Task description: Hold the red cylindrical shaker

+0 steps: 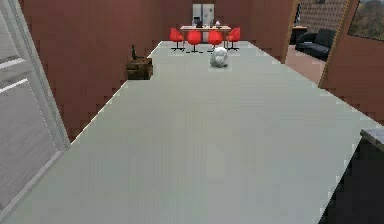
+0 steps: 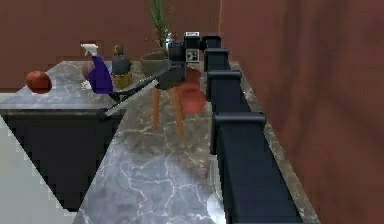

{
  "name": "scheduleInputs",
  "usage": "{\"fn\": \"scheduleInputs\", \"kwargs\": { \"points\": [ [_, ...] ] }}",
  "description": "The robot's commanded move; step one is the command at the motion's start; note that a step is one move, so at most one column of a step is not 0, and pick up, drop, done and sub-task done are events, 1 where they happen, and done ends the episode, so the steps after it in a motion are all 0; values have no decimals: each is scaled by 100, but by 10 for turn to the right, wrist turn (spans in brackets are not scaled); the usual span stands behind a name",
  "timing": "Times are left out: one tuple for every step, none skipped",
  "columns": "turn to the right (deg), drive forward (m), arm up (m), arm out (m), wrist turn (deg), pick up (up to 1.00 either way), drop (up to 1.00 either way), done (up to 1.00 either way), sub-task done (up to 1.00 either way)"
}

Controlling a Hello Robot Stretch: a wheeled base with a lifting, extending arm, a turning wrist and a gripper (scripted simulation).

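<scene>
A red-brown cylindrical thing point(image 2: 190, 97), which may be the shaker, stands on the marble counter point(image 2: 150, 170) in the arm side view, close against the left of the dark arm bar. My gripper point(image 2: 115, 106) reaches left from the arm's far end, with its dark body just above that cylinder and its thin fingers point(image 2: 128, 97) slanting down-left over the countertop. Two thin orange rods point(image 2: 155, 105) stand under the gripper's body. With these things on the counter at the gripper, I cannot tell whether it holds anything.
On the counter's far part are a blue spray bottle point(image 2: 97, 70), a red round thing point(image 2: 38, 82), a small dark pot point(image 2: 120, 65) and a potted plant point(image 2: 157, 30). Ahead lie open floor, a wooden crate point(image 1: 140, 68), a white ball point(image 1: 218, 58) and red chairs point(image 1: 195, 38).
</scene>
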Motion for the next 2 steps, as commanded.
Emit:
{"fn": "scheduleInputs", "kwargs": {
  "points": [
    [0, 0, 0, 0, 450, 0, 0, 0, 0],
    [0, 0, 0, 0, 450, 0, 0, 0, 0]
  ]
}}
